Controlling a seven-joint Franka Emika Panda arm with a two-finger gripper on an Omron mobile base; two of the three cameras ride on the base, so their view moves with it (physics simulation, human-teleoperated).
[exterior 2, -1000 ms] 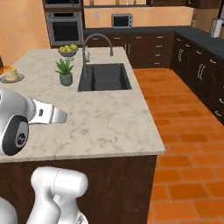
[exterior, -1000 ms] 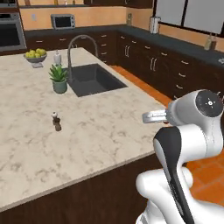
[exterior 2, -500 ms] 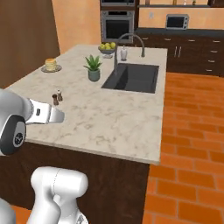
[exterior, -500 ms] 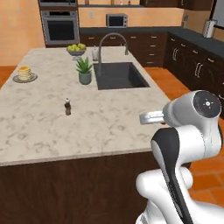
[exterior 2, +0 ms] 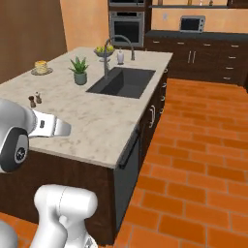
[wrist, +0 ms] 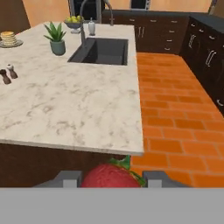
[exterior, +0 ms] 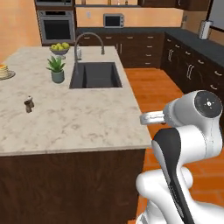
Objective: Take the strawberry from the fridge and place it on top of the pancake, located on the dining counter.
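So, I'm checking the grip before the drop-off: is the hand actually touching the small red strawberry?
Touching. The hand view shows the small red strawberry wedged between the hand's two fingertips, no gap either side.

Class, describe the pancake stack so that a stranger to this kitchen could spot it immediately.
Start at the beige marble dining counter with the sink. Along its left side, to the left of the potted plant, sits the pancake: a golden stack on a grey plate, unlike the nearby apples in a bowl.

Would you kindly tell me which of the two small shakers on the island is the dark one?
The dark shaker stands nearer the counter's edge; the white-topped shaker beside it is paler.
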